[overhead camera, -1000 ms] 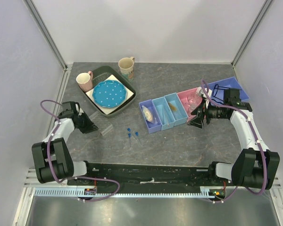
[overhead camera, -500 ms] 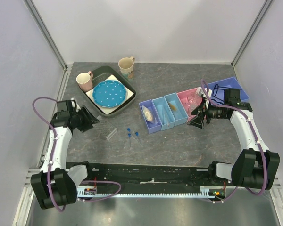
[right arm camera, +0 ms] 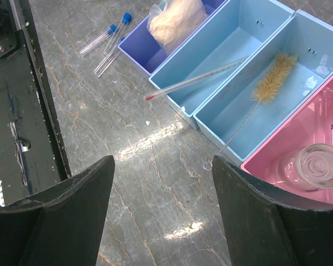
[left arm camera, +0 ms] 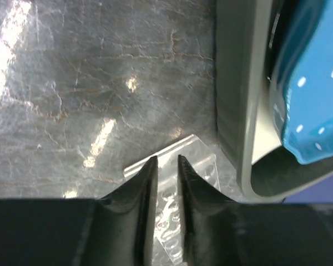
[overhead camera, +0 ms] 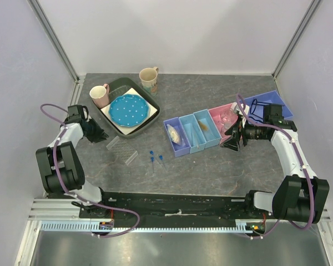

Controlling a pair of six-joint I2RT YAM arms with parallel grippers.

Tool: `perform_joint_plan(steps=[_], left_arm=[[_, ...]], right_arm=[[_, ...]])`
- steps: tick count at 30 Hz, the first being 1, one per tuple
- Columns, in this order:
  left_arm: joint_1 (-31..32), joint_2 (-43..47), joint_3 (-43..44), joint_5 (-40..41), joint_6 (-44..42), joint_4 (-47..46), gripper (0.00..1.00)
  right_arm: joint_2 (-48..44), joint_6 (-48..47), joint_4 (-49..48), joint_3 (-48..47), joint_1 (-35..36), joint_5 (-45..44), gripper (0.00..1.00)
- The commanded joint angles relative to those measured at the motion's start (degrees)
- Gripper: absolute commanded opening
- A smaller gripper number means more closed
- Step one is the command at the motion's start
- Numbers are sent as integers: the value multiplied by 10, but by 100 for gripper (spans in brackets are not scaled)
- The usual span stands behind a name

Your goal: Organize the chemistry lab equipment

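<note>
My left gripper (overhead camera: 101,135) (left arm camera: 165,159) is low over the table beside the grey tray. Its jaws stand a narrow gap apart, and a clear plastic rack stands under and just beyond the tips. Blue-capped tubes (overhead camera: 155,158) (right arm camera: 108,36) lie loose on the table. The whitish bag (right arm camera: 175,19) sits in the purple bin (overhead camera: 167,126). A small flask (right arm camera: 319,163) rests in the pink bin (overhead camera: 216,113). My right gripper (overhead camera: 231,141) (right arm camera: 162,166) hangs wide open over bare table, holding nothing.
Two light blue bins hold a thin red-tipped rod (right arm camera: 200,80) and a brush (right arm camera: 272,75). A black wire frame (overhead camera: 259,108) stands in the far right blue bin. The grey tray (overhead camera: 151,118) (left arm camera: 233,83) holds the dotted blue plate (overhead camera: 126,109); two mugs (overhead camera: 99,95) (overhead camera: 149,77) stand by it.
My left gripper moved back and left toward the tray, opened, then narrowed again. The clear rack shifted a little on the table. The right arm has not moved.
</note>
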State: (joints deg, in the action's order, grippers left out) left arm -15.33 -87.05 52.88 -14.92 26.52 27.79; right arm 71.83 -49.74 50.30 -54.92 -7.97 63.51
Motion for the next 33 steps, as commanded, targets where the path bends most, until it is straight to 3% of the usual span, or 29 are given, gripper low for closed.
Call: perform_joint_plan(steps=[1,9,20,27,30,33], left_arm=[[-2,-30,18,21,15,-25,24],[-1,-13,-53,-35,62,-26,17],[-1,201,-177,-71,135,-13,18],[-1,343,-154,-66,111,23,24],[-2,402,-140,-86,78,20,43],[-2,448,-137,-81,73,20,79]], right_arm=[[0,-19,-5,-22,3,16,79],[0,-20,-4,-23,3,18,79],[-4,-24,-1,-20,3,21,79],[-22,-91,50,-16,30,24,80],[-27,-90,67,-38,98,3,80],[-28,-28,46,-61,183,-62,80]])
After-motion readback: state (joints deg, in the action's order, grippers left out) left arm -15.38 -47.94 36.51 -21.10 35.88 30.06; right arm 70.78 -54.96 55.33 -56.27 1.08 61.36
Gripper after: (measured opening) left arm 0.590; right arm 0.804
